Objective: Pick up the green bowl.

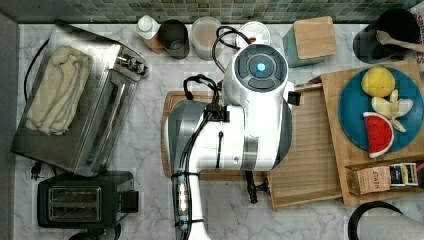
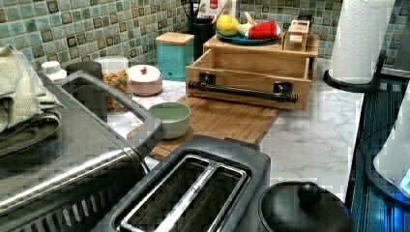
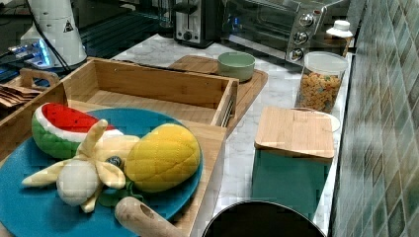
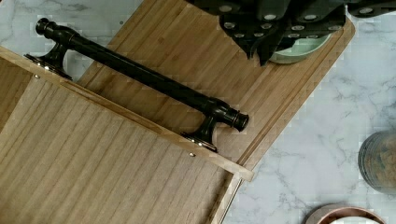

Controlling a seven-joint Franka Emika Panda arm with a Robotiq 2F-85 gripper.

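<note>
Green bowl (image 2: 169, 119) on cutting board (image 2: 227, 121)

My fingers (image 4: 261, 51) hang dark over a wooden board (image 4: 187, 51), their tips close together. Just past them shows a pale slice of the green bowl (image 4: 301, 52) sitting on that board. An open wooden drawer (image 4: 93, 172) with a black bar handle (image 4: 140, 77) overlaps the board. Around it is the marble surface (image 4: 336, 135).

A white marble counter (image 2: 314, 140) holds everything. On it sit a wooden board (image 2: 227, 123), a toaster (image 2: 193, 193) and a silver oven (image 1: 85, 115). Jars (image 3: 320, 84) stand at the far wall.
</note>
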